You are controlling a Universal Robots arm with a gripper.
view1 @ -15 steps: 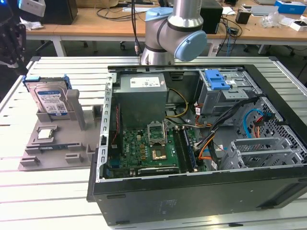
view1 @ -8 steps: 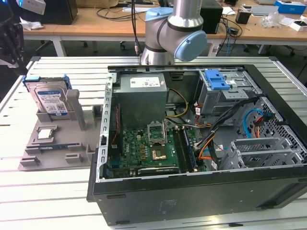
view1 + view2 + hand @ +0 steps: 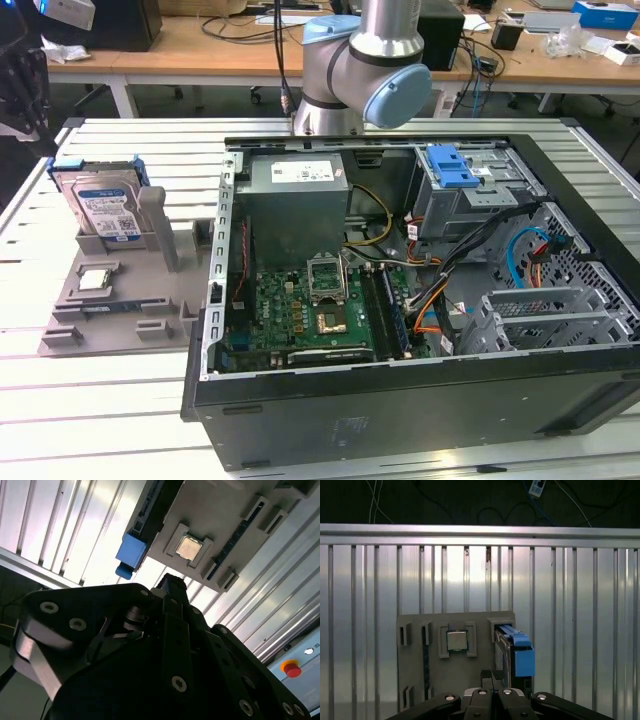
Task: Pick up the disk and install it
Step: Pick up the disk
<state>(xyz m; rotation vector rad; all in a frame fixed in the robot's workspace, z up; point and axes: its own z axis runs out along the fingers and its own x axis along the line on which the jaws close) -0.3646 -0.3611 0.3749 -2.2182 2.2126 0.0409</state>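
Black two-finger claw (image 3: pixel 491 674), clenched on nothing, hangs above the flat grey plastic fixture tray (image 3: pixel 455 672). At one end of that tray the silver rectangular hard disk (image 3: pixel 105 210), clipped in a blue plastic carrier, stands on edge in a slot, clear of the claw. A small square silver chip (image 3: pixel 95 280) lies in a tray recess. An open black computer case (image 3: pixel 400 410) sits just beside the tray.

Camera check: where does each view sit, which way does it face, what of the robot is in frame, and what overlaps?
Exterior view: off the arm, raised, looking down into the open computer case, gray tray at the exterior view's left; the arm rises behind the case.
First wrist view: on the arm, looking down over the gripper at the slatted table and the tray.
Second wrist view: on the arm, looking obliquely past the gripper's black body at the tray.
Shared: all three show the disk standing in the tray, beside the processor chip.
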